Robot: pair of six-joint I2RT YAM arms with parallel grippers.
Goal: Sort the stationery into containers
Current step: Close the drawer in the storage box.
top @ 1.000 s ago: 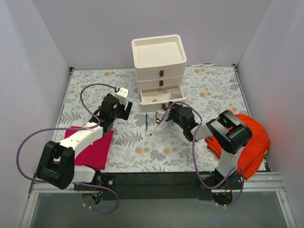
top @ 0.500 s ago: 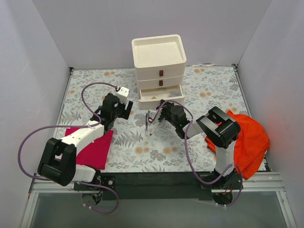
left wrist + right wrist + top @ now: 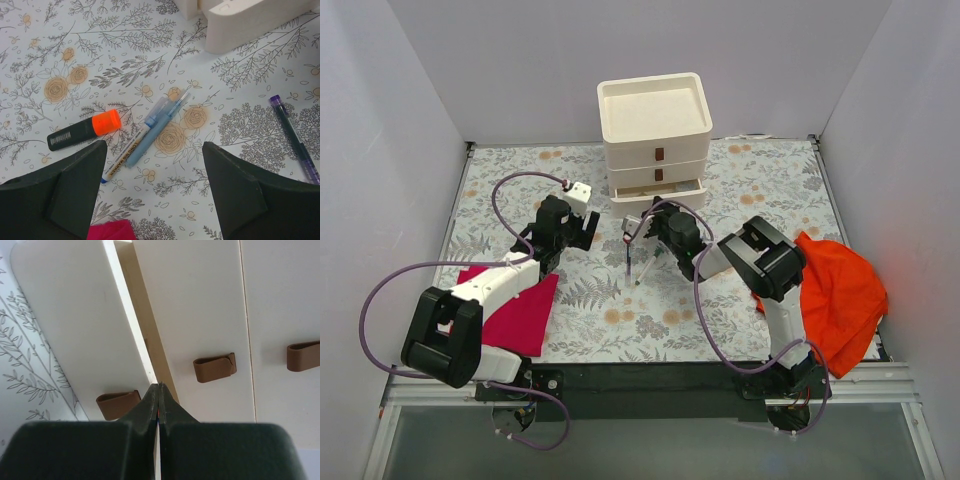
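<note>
The cream-white stacked drawers stand at the back with a shallow tray on top. The bottom drawer is out only a sliver. My right gripper is shut, with its tips at the bottom drawer's front, between two brown handles. My left gripper is open and empty, low over the mat. Just ahead of it lie an orange-capped dark marker, a white marker and a light blue pen. A purple pen lies to their right.
A magenta cloth lies under my left arm and an orange cloth lies at the right. A dark blue pen and a white pen lie on the floral mat in front of the drawers. White walls enclose the table.
My right gripper has moved left and toward the drawers, and the bottom drawer has gone from well open to nearly shut. My left arm has barely moved.
</note>
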